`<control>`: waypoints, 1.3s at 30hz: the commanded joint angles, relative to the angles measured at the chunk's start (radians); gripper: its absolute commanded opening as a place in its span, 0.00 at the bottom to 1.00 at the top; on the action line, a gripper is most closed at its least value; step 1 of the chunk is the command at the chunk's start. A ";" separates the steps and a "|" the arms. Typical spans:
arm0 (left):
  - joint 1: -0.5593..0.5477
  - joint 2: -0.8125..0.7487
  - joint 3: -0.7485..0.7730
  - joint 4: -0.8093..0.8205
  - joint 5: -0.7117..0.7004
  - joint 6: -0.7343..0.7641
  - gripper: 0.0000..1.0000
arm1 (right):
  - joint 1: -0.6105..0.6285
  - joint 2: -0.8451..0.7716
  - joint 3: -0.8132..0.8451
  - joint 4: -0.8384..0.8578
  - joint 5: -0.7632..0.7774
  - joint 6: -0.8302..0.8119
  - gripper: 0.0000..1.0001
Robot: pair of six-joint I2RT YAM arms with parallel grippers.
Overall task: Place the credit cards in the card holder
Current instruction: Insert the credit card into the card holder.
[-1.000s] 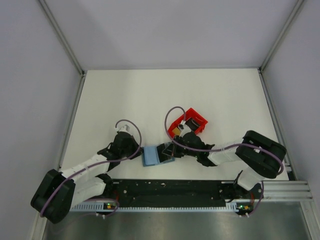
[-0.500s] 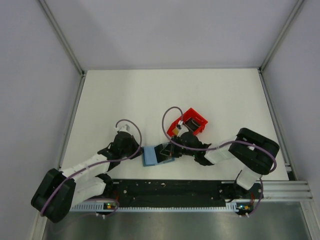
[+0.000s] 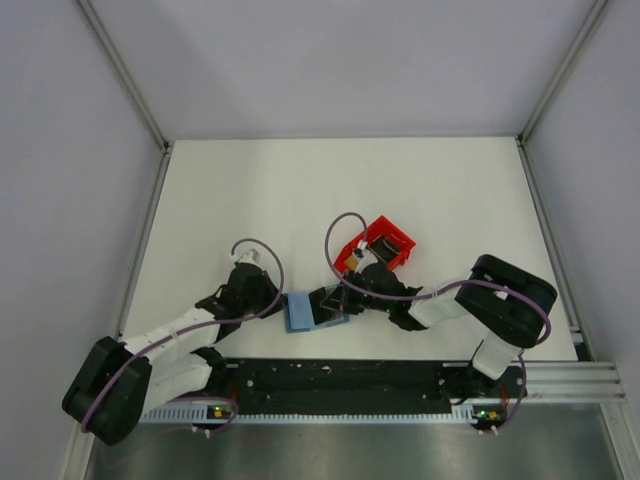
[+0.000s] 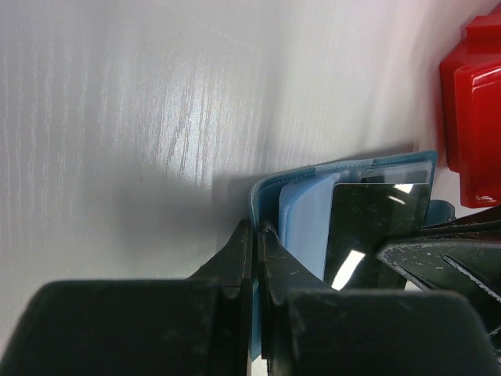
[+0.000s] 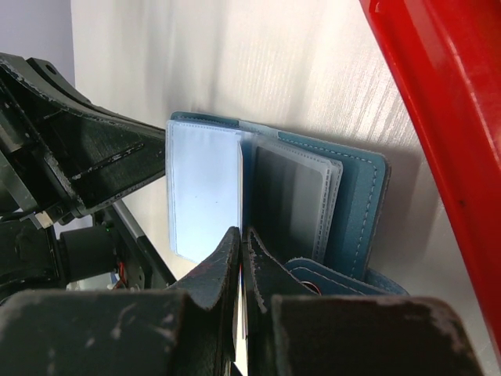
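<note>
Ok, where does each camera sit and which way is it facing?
Top external: above, behind the bases, looking down at the table; both arms show.
Left wrist: looks along the left gripper, shut on the card holder, toward black card and red bin.
Right wrist: looks along the right gripper, shut on the black card, toward the left gripper.
Both wrist views share card holder and red bin.
</note>
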 commanded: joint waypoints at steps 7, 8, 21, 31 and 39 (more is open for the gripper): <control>-0.002 0.029 -0.001 -0.069 -0.018 0.029 0.00 | -0.010 0.002 -0.027 0.034 0.034 0.019 0.00; -0.002 0.026 -0.001 -0.069 -0.018 0.029 0.00 | -0.009 0.000 -0.028 0.032 0.035 0.021 0.00; -0.002 0.034 0.005 -0.069 -0.018 0.030 0.00 | -0.010 0.022 0.004 -0.017 0.012 0.007 0.00; -0.002 0.034 0.003 -0.064 -0.015 0.030 0.00 | -0.012 0.035 0.015 -0.086 0.046 0.048 0.00; -0.002 0.040 0.005 -0.058 -0.007 0.030 0.00 | -0.010 0.097 0.041 -0.060 -0.009 0.062 0.00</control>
